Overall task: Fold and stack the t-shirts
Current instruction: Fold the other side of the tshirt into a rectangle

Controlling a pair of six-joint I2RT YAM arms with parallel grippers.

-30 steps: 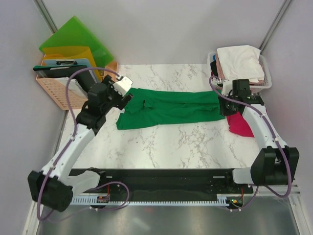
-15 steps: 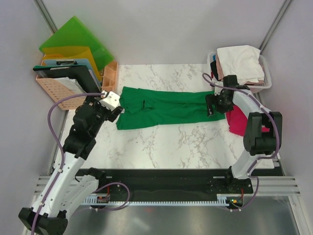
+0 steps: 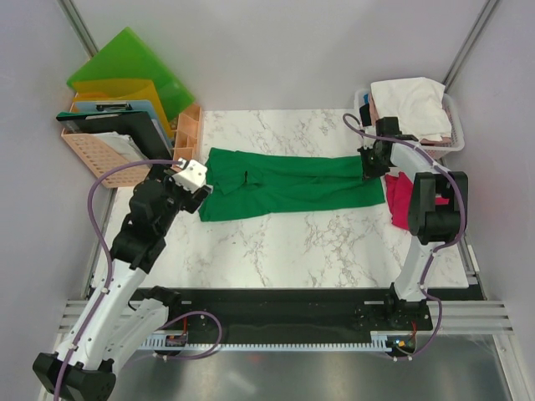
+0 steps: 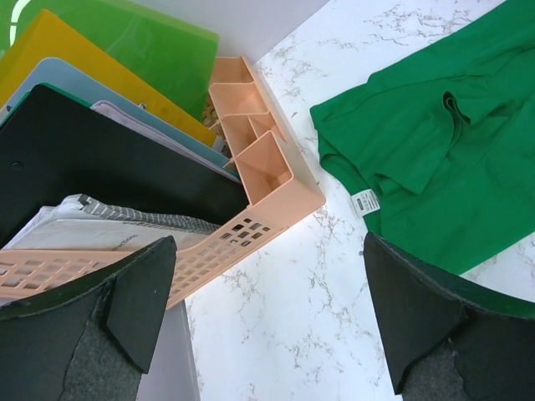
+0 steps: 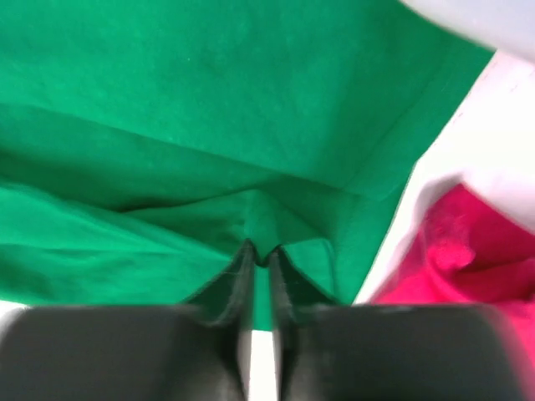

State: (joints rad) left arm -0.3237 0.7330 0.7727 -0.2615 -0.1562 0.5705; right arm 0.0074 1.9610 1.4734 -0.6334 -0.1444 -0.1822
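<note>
The right end effector (image 5: pixel 261 251) has its fingers drawn narrow on a puckered ridge of the green t-shirt (image 3: pixel 284 185), at its right end. The left end effector (image 4: pixel 267 242) hangs wide apart and holds nothing, just off the shirt's left edge. The shirt lies spread across the middle of the surface (image 3: pixel 318 242). It looks light and limp, best taken by its corners. I count one green, one magenta shirt (image 3: pixel 399 200) beside it, and one white shirt (image 3: pixel 410 104) over pale pink cloth (image 3: pixel 376 124) in the basket (image 3: pixel 456 138), upper right.
</note>
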